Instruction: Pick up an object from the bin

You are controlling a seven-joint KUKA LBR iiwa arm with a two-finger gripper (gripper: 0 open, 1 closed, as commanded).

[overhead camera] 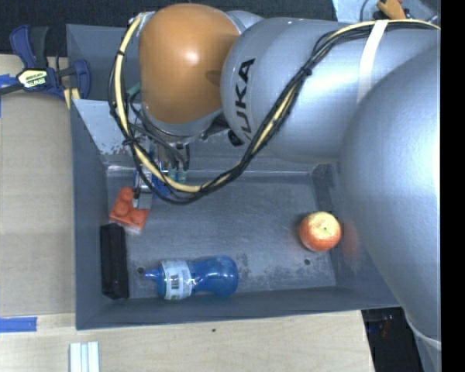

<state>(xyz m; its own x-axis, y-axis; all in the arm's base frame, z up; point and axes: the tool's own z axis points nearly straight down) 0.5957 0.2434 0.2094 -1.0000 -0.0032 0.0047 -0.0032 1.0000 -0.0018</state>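
End effector [156, 169], its opening hidden beneath the arm's orange cover [186, 60] so its state cannot be told, hangs at the bin's [89, 208] upper left, just above-right of a small orange block [129, 211].

Grey metal bin [248, 211] from above. The gripper [145, 191] hangs by a small orange plastic piece [129, 211] at left. Nearby lie a black rectangular block [114, 260], a blue plastic bottle [195, 277] and a red-yellow apple [319, 232].

We are seeing pale beige tabletop [31, 208] lying at left and along bottom; dark surface [62, 2] showing beyond top edge.
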